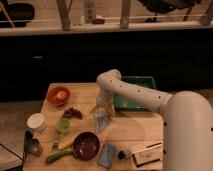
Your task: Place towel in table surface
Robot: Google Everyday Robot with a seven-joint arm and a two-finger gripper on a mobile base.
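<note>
My gripper hangs from the white arm over the middle of the wooden table. It is shut on a pale grey towel. The towel hangs down from the gripper in a narrow bunch. Its lower end reaches the table surface or sits just above it; I cannot tell which.
A green bin stands behind the arm. An orange bowl, a dark red heap, a white cup and a green cup lie at left. A dark red pan, a blue-grey packet and a white box lie in front.
</note>
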